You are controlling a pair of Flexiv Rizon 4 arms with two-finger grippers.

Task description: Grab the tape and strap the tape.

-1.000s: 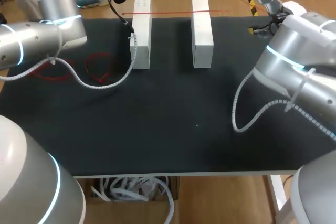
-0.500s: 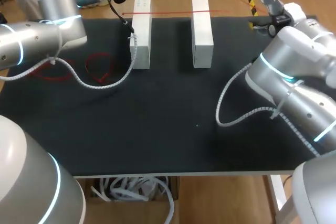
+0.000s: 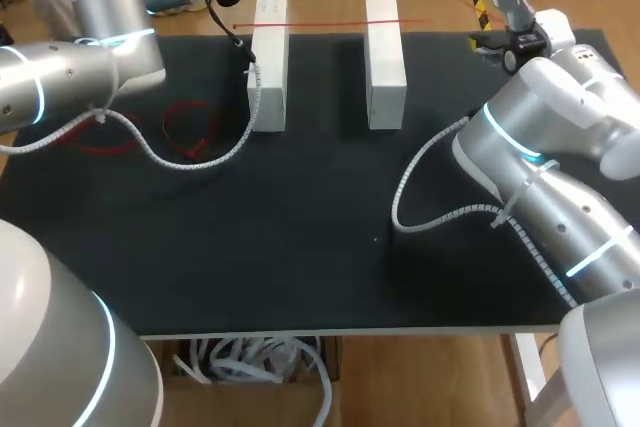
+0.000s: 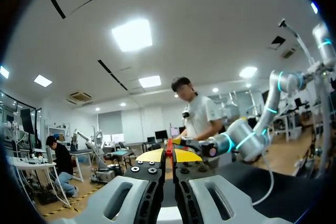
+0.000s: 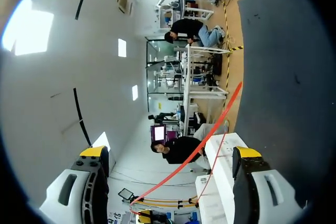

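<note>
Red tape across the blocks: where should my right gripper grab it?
Probably the free stretch of red tape just past the right block, coming from the right: it runs straight and thin there, so the open fingers of the right gripper can straddle it.

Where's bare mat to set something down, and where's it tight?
Free: near half of the mat, between the left arm's cable and the right arm; the gap between the white blocks. Tight: far left, red tape loops under that cable.

We find the table (image 3: 300, 247) brightly and evenly lit from overhead; its black top reads matte. A soft shadow lies beneath the right arm (image 3: 540, 147), whose shell shows sheen. Ceiling panels (image 4: 132, 34) burn white beyond the left gripper (image 4: 169, 155).
</note>
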